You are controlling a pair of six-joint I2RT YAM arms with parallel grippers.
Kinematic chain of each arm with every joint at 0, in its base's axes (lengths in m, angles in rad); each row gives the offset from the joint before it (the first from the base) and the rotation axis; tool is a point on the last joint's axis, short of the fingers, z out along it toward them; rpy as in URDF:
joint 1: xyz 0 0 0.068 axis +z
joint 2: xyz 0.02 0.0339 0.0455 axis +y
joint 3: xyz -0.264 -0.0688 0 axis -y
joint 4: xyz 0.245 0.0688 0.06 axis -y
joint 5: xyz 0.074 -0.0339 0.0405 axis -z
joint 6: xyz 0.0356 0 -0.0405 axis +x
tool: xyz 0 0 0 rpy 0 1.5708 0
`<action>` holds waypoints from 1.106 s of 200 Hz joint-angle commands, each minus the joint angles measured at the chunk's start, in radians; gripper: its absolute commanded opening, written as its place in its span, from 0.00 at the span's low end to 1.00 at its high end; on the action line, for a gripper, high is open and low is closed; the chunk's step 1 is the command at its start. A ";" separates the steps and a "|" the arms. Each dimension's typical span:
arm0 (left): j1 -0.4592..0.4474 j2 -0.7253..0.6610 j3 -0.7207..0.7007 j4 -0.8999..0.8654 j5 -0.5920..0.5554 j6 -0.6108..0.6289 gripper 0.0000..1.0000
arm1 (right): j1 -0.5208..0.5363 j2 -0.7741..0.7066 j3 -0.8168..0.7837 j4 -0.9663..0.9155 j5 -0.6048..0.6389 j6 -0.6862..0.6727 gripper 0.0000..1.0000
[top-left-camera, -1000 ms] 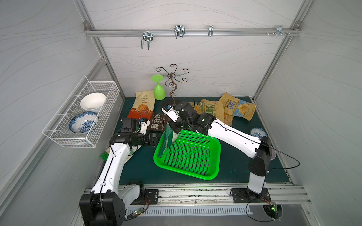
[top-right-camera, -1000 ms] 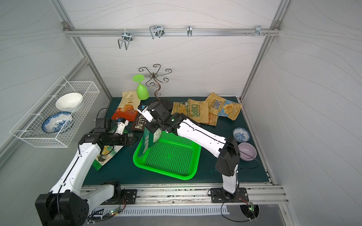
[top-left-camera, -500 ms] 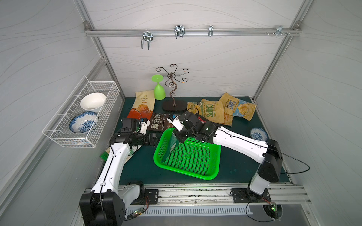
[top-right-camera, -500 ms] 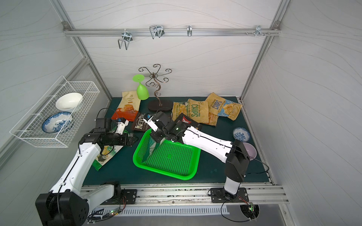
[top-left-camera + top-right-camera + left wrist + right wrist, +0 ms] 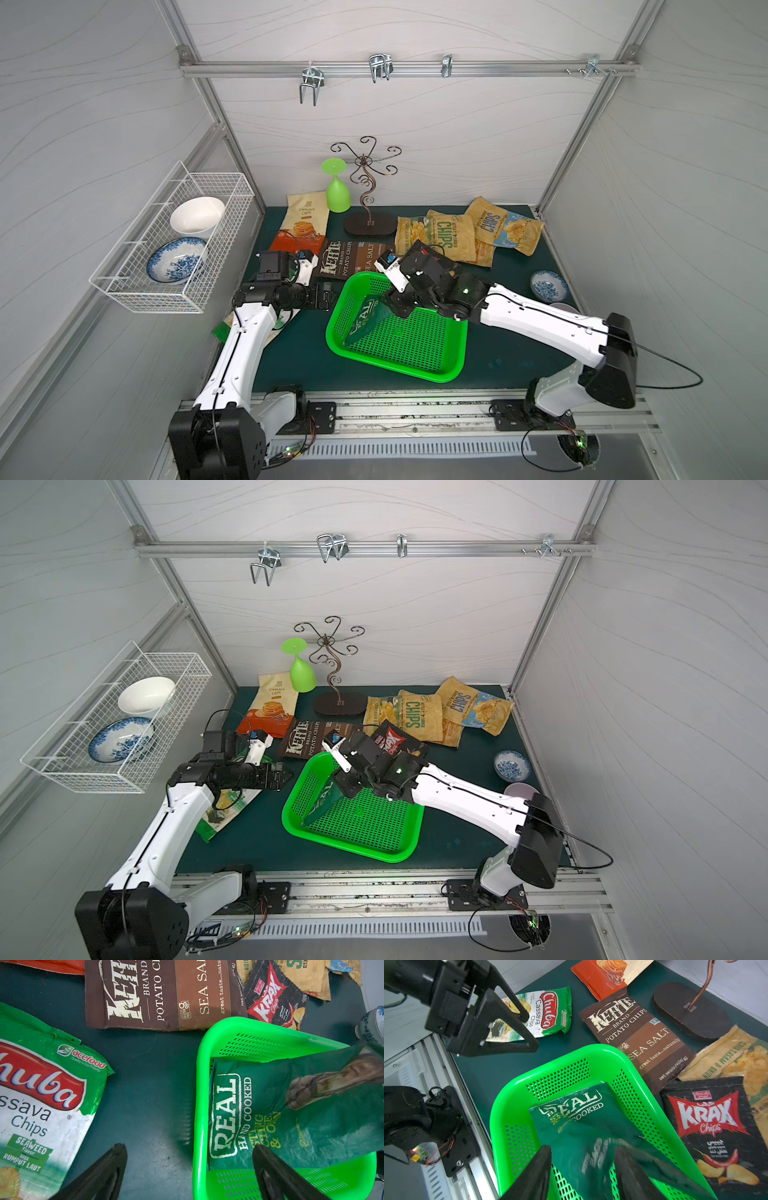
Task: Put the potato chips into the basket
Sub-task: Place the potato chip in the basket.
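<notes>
One dark green bag (image 5: 365, 316) leans in the left end of the basket (image 5: 415, 345), its long axis rising rightward to the right tool (image 5: 392, 305), in both top views. Left wrist: left tool (image 5: 190, 1146) spread and empty, straddling the basket's left rim. Right wrist: right tool's jaws parted, bag loose between them; other bags lie on the worktop (image 5: 504, 1068).

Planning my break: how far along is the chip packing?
Done: no bag settled in the basket yet. In hand: the dark green bag leans inside it, between the right gripper's open jaws. Left: Kettle bag, Krax bag, Chuba bag, orange Cassava bag, tan CHIPS bags, all outside it.
</notes>
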 commanded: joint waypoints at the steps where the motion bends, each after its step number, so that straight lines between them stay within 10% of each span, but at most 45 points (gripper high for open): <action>1: 0.005 0.003 0.012 0.022 0.018 0.002 0.99 | 0.008 -0.128 -0.057 -0.041 0.073 0.055 0.58; 105: 0.004 0.008 0.010 0.021 0.028 0.005 0.99 | -0.033 -0.278 -0.280 -0.085 0.068 0.310 0.67; 221: 0.004 -0.027 0.007 0.005 0.114 0.028 0.99 | -0.675 -0.247 -0.341 -0.007 -0.366 0.382 0.68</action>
